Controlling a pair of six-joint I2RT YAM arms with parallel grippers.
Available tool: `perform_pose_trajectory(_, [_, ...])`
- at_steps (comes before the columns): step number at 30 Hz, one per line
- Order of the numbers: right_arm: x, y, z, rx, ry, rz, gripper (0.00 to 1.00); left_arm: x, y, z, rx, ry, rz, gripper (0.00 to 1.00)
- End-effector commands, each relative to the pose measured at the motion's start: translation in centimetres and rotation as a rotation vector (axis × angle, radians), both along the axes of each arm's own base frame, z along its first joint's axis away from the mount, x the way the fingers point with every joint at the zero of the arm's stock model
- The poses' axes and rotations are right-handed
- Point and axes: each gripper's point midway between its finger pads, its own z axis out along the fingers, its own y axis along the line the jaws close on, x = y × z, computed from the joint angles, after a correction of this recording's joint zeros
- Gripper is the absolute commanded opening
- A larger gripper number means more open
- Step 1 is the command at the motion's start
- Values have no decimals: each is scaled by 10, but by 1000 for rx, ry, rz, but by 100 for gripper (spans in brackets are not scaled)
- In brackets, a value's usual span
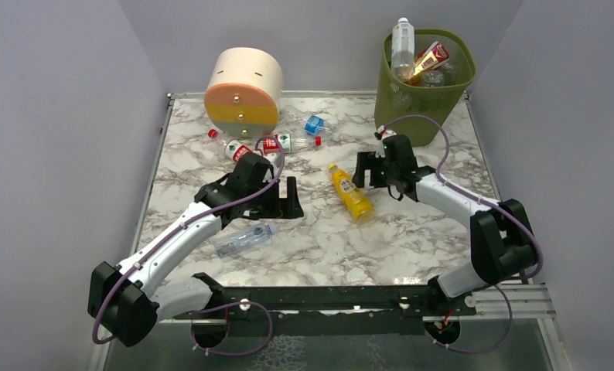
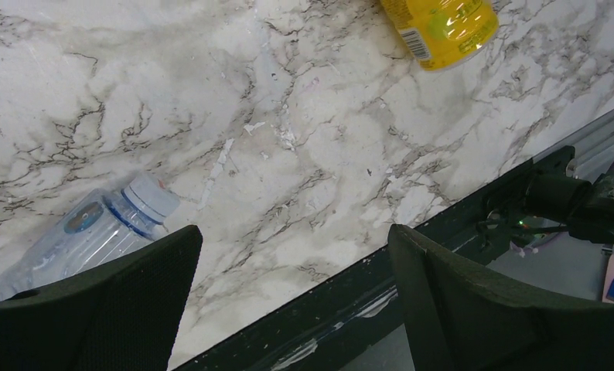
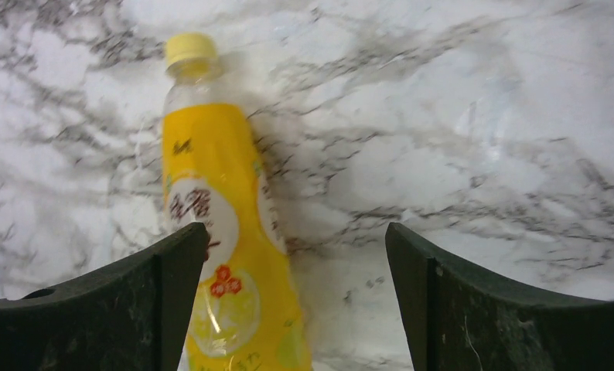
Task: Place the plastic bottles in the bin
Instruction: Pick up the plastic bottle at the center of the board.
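Observation:
The olive-green bin (image 1: 426,86) stands at the back right with several bottles poking out of it. A yellow bottle (image 1: 350,192) (image 3: 219,224) lies mid-table. My right gripper (image 1: 361,171) (image 3: 296,232) hovers open over it, the bottle's body lying just inside the left finger (image 3: 134,301). A clear bottle with a blue label (image 1: 246,239) (image 2: 110,228) lies nearer the front. My left gripper (image 1: 291,198) (image 2: 295,232) is open and holds nothing, beside that bottle's cap. Several small bottles (image 1: 277,143) lie scattered in front of the drawer box.
A cream-orange-yellow round drawer box (image 1: 243,89) sits at the back left. Grey walls close in the table on three sides. A black frame rail (image 1: 342,297) (image 2: 412,263) runs along the near edge.

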Motion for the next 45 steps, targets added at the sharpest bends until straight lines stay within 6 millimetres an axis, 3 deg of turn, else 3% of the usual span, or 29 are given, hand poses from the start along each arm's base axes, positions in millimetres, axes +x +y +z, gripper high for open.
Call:
perform_pose_trajectory(1, [-35,27,3,2,9,99,89,4,-9,11,-56,-26,-10,97])
perform_pose_trajectory(9, [-79,65,-10,-31,88,157,90,1,-7,9,-60,-23,-5,97])
perform_pose_trajectory(13, [-88,55,-29,-147,186,42,90,-2,-5,7,-62,-19,-2,97])
perform_pose_trajectory(18, [-91,53,-45,-216,228,20,90,-4,-4,8,-65,-22,-7,97])
perform_pose_trajectory(25, [-81,65,-30,-184,196,42,66,-5,-4,8,-62,-23,-12,97])
perform_pose_trajectory(29, [-70,74,6,-142,128,53,61,-4,-3,5,-55,-22,-12,97])
perform_pose_trajectory(35, [-31,81,100,-86,-55,53,62,-2,-4,2,-46,-21,-20,97])
perform_pose_trajectory(38, [0,71,146,-35,-123,23,62,-2,-5,2,-44,-23,-22,97])
perform_pose_trajectory(45, [73,24,241,106,-270,-80,63,-4,-3,-6,-36,-13,-22,97])
